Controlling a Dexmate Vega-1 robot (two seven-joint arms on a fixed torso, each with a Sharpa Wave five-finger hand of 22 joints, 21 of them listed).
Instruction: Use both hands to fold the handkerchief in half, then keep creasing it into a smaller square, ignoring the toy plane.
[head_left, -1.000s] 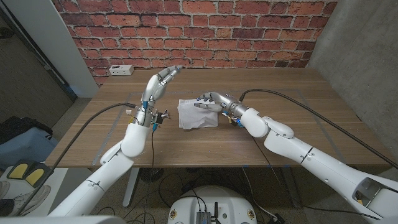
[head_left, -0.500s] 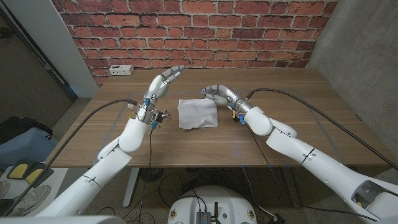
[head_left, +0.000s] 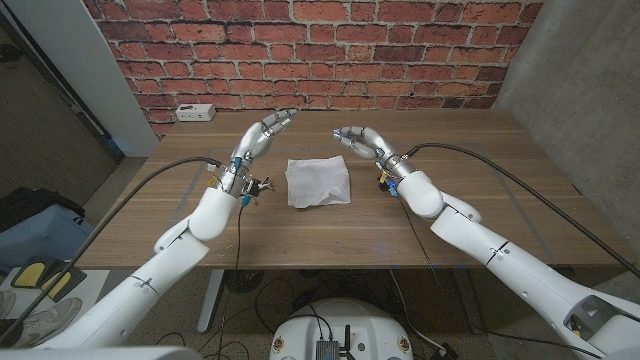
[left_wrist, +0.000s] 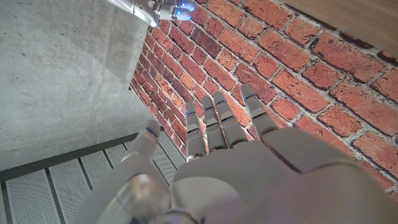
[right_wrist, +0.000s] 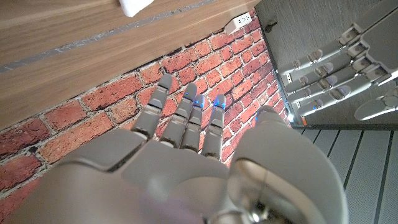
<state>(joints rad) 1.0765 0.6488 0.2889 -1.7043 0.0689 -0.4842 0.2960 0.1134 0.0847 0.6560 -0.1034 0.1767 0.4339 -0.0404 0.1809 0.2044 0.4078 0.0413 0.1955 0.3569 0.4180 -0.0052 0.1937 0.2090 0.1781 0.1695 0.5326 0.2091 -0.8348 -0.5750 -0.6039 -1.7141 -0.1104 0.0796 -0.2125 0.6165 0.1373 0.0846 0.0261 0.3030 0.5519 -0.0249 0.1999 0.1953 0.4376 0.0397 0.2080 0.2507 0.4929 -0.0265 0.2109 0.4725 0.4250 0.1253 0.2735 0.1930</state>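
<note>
— Since one second ago our right hand (head_left: 357, 139) has lifted off the handkerchief (head_left: 317, 182), fingers now loosely apart, holding nothing.

— In the head view the cloth lies folded at frame centre, between both hands; the right looks slightly nearer.

— In the wrist views our left hand (left_wrist: 211, 155) is spread, empty.

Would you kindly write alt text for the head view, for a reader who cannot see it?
A white handkerchief, folded to a small square, lies on a wooden table between two raised robot hands. The left hand and right hand hold nothing, fingers extended toward the red brick wall behind. A white power strip sits at the table's far left.
</note>
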